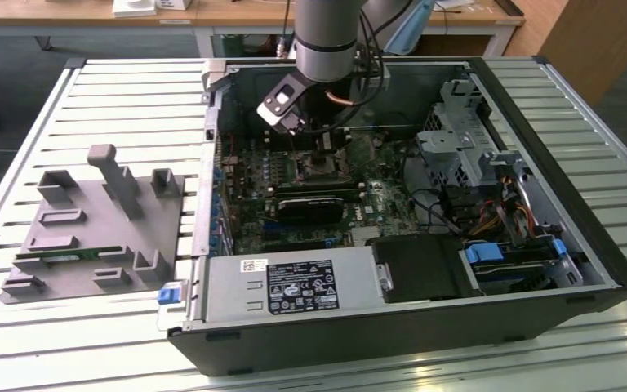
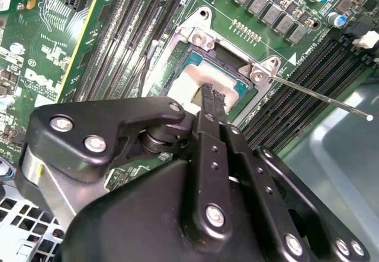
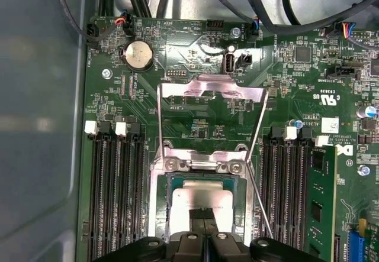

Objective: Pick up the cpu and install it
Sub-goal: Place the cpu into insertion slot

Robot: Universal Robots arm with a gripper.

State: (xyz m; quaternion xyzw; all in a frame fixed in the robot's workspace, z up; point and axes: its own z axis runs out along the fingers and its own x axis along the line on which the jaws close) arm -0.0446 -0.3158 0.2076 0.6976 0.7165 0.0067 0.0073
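The cpu (image 2: 189,81), a flat square chip with a silvery top plate, lies inside the open socket on the green motherboard; the first wrist view shows the cpu (image 3: 201,198) too. My gripper (image 2: 213,96) stands over the middle of the chip with its two black fingers pressed together, tips at or just above the plate. In the first wrist view the gripper (image 3: 204,217) covers the chip's near edge. The socket's metal load plate (image 3: 210,90) is swung up and open, and its thin lever (image 2: 320,96) sticks out free. The arm (image 1: 330,41) reaches down into the computer case (image 1: 575,269).
A black card stands in a slot on the board near the socket. A green memory stick (image 3: 320,203) sits in a slot beside it. Cables (image 3: 266,2) run along the case wall. A grey fixture tray (image 1: 95,220) stands on the exterior view's left.
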